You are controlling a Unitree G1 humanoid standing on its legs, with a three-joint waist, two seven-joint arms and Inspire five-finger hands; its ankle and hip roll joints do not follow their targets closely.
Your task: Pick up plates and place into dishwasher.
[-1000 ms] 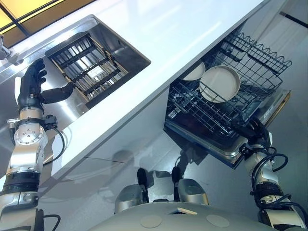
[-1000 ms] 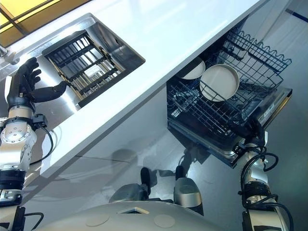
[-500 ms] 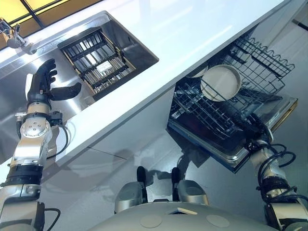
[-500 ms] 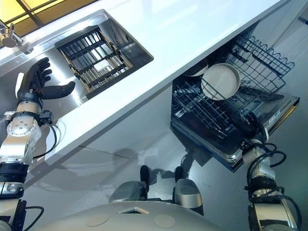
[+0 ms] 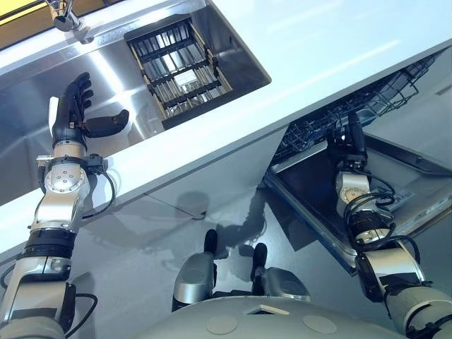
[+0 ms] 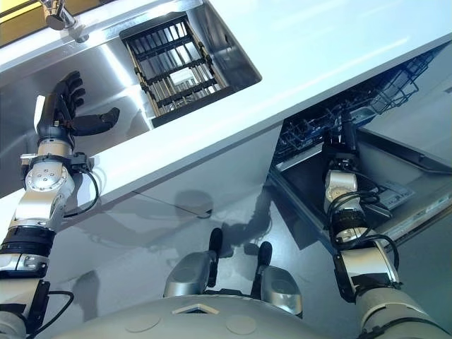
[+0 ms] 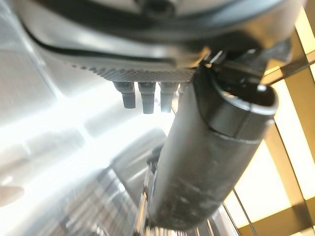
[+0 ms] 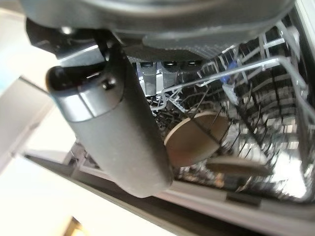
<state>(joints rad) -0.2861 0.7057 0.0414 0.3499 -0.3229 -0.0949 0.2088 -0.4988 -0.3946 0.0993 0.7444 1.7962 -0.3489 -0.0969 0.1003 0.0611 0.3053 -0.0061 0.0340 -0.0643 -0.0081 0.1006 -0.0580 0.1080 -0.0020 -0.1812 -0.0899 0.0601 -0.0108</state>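
A white bench (image 5: 318, 42) carries a steel sink (image 5: 28, 92) with a dark rack (image 5: 180, 60); the dishwasher (image 5: 318, 191) stands open below it. The left hand (image 5: 74, 116) hangs over the sink, fingers straight, empty. The right hand (image 5: 352, 138) reaches the basket (image 5: 385, 88), fingers straight, gripping nothing. Its wrist view shows plates (image 8: 197, 137) standing inside the basket.

The left hand (image 5: 70, 119) is raised, fingers straight and thumb spread wide, while the right hand (image 5: 351, 138) reaches forward, fingers extended.
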